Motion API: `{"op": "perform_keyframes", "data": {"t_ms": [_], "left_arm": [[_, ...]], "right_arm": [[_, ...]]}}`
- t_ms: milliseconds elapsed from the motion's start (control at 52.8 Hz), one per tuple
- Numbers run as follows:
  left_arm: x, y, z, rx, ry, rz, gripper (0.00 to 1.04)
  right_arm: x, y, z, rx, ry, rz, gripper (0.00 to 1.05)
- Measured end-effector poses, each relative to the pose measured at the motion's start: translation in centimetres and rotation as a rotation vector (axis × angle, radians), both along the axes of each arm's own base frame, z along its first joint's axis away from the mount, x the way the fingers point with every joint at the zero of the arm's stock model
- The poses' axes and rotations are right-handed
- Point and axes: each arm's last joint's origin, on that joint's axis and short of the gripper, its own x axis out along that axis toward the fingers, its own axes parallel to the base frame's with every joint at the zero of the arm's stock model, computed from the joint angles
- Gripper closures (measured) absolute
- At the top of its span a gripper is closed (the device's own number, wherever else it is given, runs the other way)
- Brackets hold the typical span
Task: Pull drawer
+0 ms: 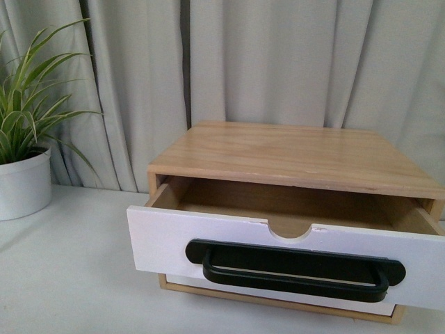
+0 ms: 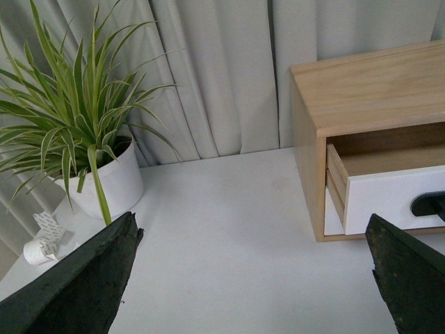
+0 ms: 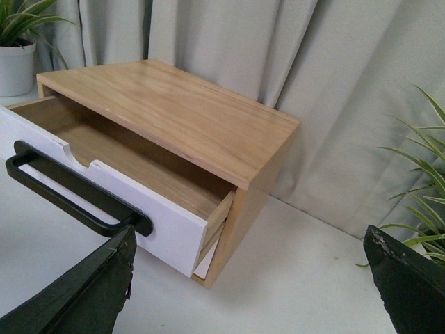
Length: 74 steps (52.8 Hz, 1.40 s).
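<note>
Behind: grey curtain; white table; drawer pulled out.

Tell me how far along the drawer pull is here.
Mostly done: the drawer is already slid partway out of the wooden cabinet, its bare inside showing. Nothing is in hand: the left gripper and right gripper are open and off the black handle. At most, more pulling is left.
</note>
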Motion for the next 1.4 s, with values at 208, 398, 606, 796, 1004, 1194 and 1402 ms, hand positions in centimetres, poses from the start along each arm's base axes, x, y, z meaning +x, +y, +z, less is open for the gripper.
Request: {"op": "perform_keyframes", "data": {"t_ms": [208,398,606,796,1004,1194,1402], "left_arm": [[-0.6,0.8,-2.2,-0.202,-0.006,0.069,0.49],[-1.0,2.1,-3.6,-0.222,-0.013,0.082,0.85],[-1.5,2.1,-5.0,-0.234,-0.014,0.075,1.01],[-2.6,2.1,-5.7,-0.234,-0.004,0.075,1.01],[-2.7,2.1,-6.5,-0.234,-0.016,0.074,1.01],[-2.7,2.1,-6.8,-0.235,-0.015,0.074,1.01],[-2.7,2.1,-6.8,-0.237,-0.016,0.074,0.97]], "right_arm": [[-0.9,1.2,-2.5,0.223,0.011,-0.309,0.54],[-1.3,1.9,-3.6,0.246,-0.007,-0.307,0.89],[-1.3,3.1,-5.1,0.252,0.002,-0.304,1.03],[-1.3,3.1,-5.7,0.252,0.003,-0.303,1.03],[-1.3,3.1,-6.8,0.253,-0.003,-0.301,1.03],[-1.3,3.1,-6.9,0.253,-0.002,-0.303,1.03],[-1.3,3.1,-6.9,0.253,-0.002,-0.303,1.01]]}}
